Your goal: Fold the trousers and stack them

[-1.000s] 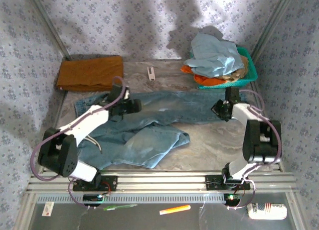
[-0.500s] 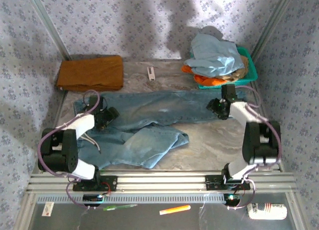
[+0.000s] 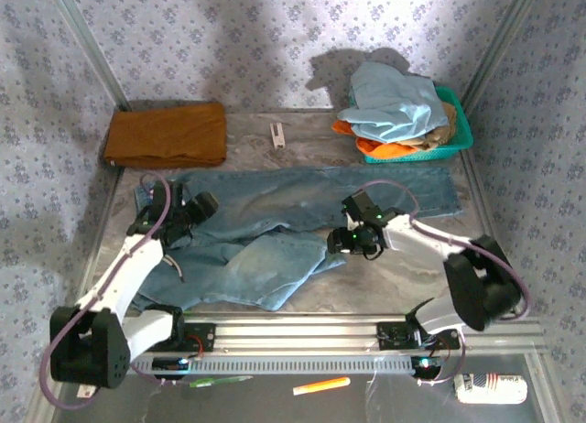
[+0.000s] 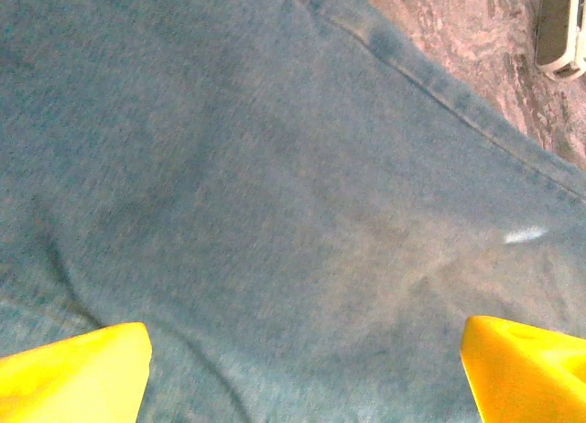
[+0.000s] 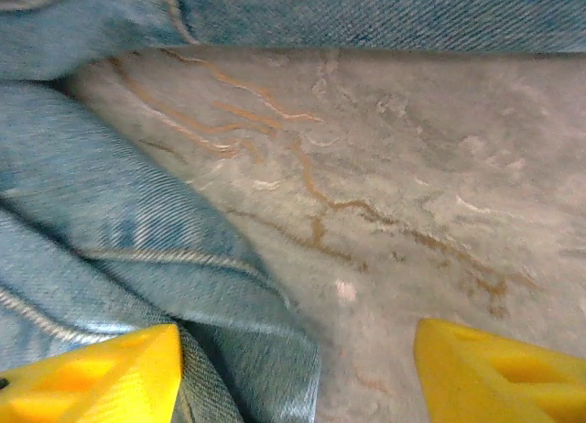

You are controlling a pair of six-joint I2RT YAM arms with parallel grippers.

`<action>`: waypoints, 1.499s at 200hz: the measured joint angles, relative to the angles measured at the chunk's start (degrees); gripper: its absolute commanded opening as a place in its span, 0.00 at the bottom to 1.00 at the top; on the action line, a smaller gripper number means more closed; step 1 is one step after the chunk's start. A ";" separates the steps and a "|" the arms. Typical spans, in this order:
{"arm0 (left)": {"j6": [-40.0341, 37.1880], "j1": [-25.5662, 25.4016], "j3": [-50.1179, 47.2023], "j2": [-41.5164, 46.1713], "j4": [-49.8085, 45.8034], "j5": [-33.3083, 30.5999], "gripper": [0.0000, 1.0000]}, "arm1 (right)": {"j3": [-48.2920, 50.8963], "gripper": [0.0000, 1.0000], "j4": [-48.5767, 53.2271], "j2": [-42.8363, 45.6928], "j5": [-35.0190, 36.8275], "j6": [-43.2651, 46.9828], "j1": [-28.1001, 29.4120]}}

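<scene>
Right hand (image 3: 337, 244) lets go of the far leg and swings in, released, to the bunched near leg at center. Left hand (image 3: 200, 208) hovers released over the waist at 9 o'clock. The trousers (image 3: 293, 199) lie spread on the surface (image 3: 403, 276), so straightening probably comes next.

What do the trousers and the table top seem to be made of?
The trousers look like faded light blue denim, likely cotton: diagonal twill ribs and stitched seams show. The table top looks like grey marble or a marble-print surface, fairly matte, with brown veins; which one I cannot tell.
</scene>
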State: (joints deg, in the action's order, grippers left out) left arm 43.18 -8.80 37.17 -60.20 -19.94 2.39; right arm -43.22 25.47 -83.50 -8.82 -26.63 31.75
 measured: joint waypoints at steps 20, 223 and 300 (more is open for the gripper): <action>0.00 0.00 -2.34 4.33 -2.95 0.26 0.90 | -1.66 0.39 0.50 -3.72 0.31 1.14 -0.04; -0.02 0.04 -4.63 10.01 -6.93 -0.28 0.94 | -28.50 0.04 15.80 16.20 13.14 -4.81 18.08; 0.68 1.68 -4.66 11.63 -8.24 -0.24 0.95 | -54.36 0.59 10.32 -26.05 3.15 -5.20 25.88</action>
State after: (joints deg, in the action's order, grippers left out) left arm 43.86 -7.11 32.51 -48.58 -28.18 2.15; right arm -97.58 35.79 -109.56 -5.67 -31.83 57.63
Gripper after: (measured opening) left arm 0.944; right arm 0.541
